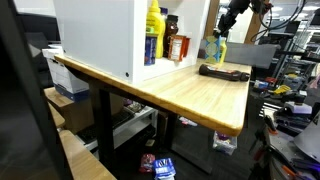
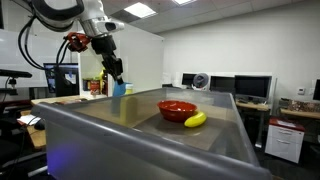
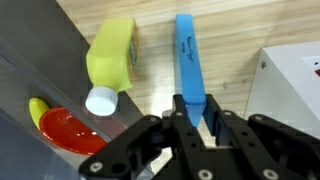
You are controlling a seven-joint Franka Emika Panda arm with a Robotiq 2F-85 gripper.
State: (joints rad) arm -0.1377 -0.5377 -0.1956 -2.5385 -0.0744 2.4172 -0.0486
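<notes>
Gripper point(image 3: 195, 112) pinching edge of thin blue box point(image 3: 188, 55), yellow bottle point(image 3: 110, 55) standing beside it on wooden table point(image 3: 155, 40), red bowl point(image 3: 68, 130) and banana point(image 3: 38, 112) near bottle cap

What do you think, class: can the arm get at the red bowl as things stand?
Probably yes: the red bowl sits open on the grey surface, though a clear wall is in between. But the gripper has its jaws shut on a thin blue box, so grasping looks unlikely.
</notes>
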